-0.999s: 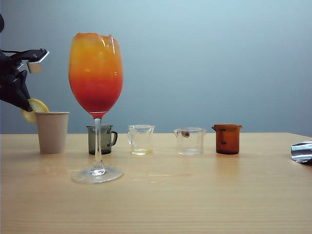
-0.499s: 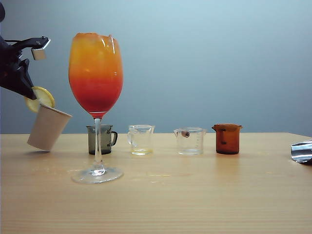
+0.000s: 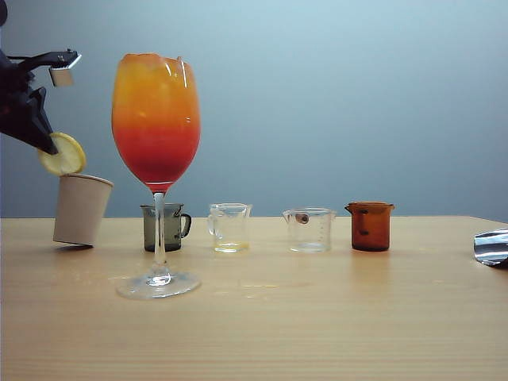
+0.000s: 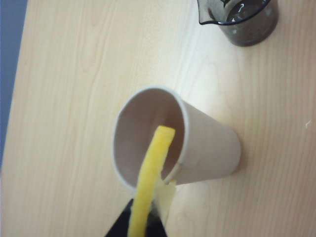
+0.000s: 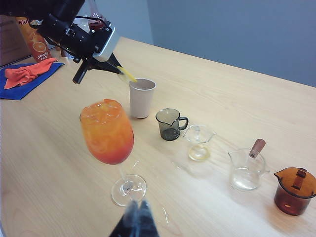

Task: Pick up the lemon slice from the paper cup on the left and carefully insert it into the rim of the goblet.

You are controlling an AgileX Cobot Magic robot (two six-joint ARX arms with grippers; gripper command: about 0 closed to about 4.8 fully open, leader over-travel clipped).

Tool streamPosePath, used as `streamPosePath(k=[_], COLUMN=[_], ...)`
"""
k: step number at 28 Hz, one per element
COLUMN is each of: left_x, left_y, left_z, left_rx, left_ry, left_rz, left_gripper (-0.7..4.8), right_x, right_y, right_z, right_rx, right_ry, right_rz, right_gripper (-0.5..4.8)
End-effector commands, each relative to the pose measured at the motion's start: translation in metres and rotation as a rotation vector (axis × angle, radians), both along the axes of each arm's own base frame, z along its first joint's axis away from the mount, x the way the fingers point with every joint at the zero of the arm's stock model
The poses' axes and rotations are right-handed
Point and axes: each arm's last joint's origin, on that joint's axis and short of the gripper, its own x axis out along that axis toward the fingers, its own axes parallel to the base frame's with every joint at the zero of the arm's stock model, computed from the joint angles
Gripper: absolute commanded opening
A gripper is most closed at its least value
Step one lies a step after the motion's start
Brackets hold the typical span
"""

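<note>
Left end effector (image 3: 49, 144) pinches the lemon slice (image 3: 63, 154) just above the paper cup (image 3: 81, 209), which stands slightly tilted on the tabletop (image 3: 317, 317) left of the goblet (image 3: 156, 119). Right end effector (image 5: 135, 221) hangs high above the tabletop, fingers pressed together.

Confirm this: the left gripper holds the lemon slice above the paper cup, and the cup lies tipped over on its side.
Not quite. The left gripper does hold the lemon slice above the paper cup, but the cup isn't on its side: the exterior view shows it standing, only slightly tilted.
</note>
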Motion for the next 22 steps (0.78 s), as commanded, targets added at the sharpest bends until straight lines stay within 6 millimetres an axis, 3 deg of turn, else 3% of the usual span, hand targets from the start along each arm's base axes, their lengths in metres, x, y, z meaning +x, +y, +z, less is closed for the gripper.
streamPosePath(k=[1, 8, 14, 22], left_x=[-0.003, -0.009, -0.026, -0.052], left_y=[-0.001, -0.004, -0.009, -0.036], left_z=[0.007, 0.015, 0.041, 0.063], left_rx=[-0.009, -0.057, -0.235, -0.351], left_ry=[-0.016, -0.024, -0.042, 0.039], left_rz=[-0.007, -0.019, -0.02, -0.03], left_gripper=[-0.06, -0.06, -0.06, -0.06], right_x=[0.0, 0.0, 0.001, 0.014], right_y=[0.0, 0.0, 0.001, 0.01], right_z=[0.002, 0.001, 0.0, -0.006], right_rx=[0.003, 0.001, -0.004, -0.028], right_ry=[-0.013, -0.011, -0.011, 0.044], right_rz=[0.002, 0.002, 0.013, 0.132], right_gripper=[-0.05, -0.05, -0.05, -0.05])
